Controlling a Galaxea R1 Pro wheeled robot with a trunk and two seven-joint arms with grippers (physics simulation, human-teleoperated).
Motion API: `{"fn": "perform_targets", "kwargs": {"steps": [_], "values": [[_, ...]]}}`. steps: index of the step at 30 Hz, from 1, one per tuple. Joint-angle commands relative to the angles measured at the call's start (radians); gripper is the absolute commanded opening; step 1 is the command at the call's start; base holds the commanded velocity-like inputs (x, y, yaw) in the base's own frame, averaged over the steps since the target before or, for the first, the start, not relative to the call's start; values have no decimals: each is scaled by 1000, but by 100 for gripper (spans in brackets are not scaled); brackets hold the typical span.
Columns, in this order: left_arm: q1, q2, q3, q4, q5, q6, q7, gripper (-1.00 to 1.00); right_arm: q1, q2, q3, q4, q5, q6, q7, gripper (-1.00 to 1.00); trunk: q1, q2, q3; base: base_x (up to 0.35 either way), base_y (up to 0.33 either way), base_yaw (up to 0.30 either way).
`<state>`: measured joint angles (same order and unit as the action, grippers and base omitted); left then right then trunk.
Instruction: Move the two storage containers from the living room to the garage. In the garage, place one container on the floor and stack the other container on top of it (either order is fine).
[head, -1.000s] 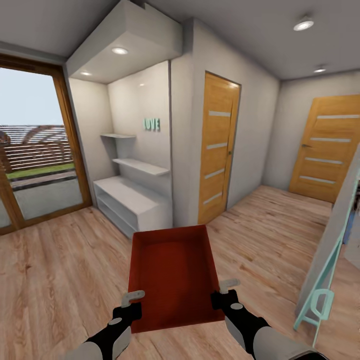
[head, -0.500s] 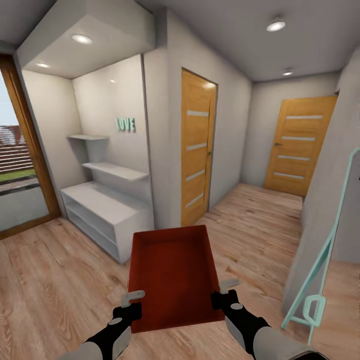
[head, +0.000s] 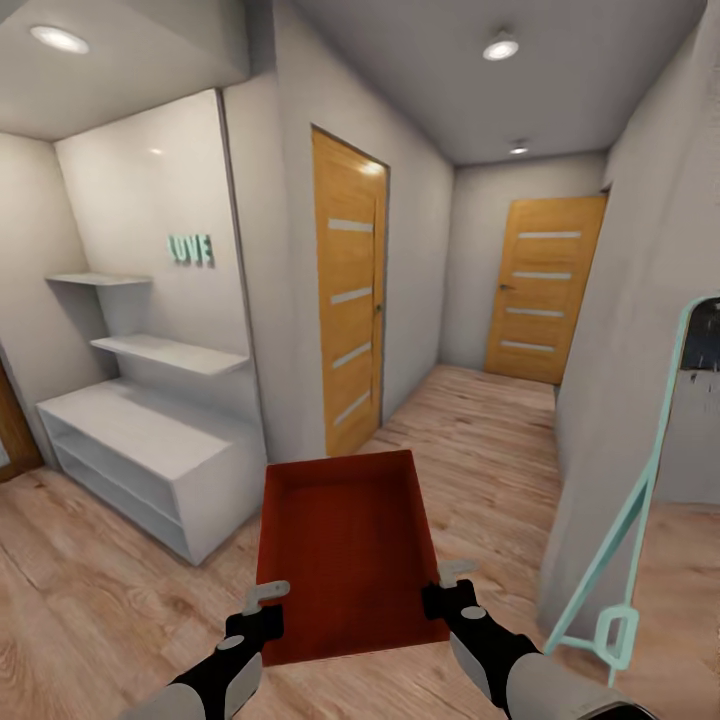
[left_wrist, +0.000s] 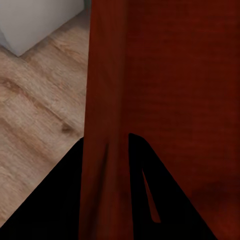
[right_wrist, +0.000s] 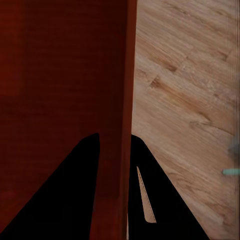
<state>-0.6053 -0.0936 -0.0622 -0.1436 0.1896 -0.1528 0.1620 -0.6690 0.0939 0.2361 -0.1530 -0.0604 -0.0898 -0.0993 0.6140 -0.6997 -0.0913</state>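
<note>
The robot carries one red storage container (head: 345, 545) in front of its trunk, above the light wood-plank floor (head: 90, 610), with nothing under it. The left tool (head: 262, 597) is clamped on the container's left long wall near the corner closest to the robot, and the right tool (head: 452, 575) is clamped on the right long wall in the same way. In the left wrist view the wall (left_wrist: 105, 125) passes between the two dark fingers (left_wrist: 55, 200), and in the right wrist view the wall (right_wrist: 117, 125) does the same.

Ahead is a narrow hallway with a wooden door (head: 350, 300) on the left and a second door (head: 540, 290) at the far end. A low white shelf unit (head: 150, 450) stands close on the left, and a pale green frame (head: 630, 520) leans on the right wall.

The risks, as I judge them: both grips are at the near end only, so the far end may sag or the thin walls may slip out if the base turns fast. In the hallway, the container's far corners could hit the wall corner or the green frame.
</note>
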Motion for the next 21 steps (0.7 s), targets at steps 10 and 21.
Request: {"fn": "perform_targets", "kwargs": {"steps": [10,21], "values": [[-1,0,67,3,13,-5,30,-100,-1,7,-38,-16,-62,-82,3,-100,1,-1,-2,322,94,-278],[-1,0,67,2,13,-5,30,-100,-1,7,-38,-16,-62,-82,3,-100,1,-1,-2,322,94,-268]]}}
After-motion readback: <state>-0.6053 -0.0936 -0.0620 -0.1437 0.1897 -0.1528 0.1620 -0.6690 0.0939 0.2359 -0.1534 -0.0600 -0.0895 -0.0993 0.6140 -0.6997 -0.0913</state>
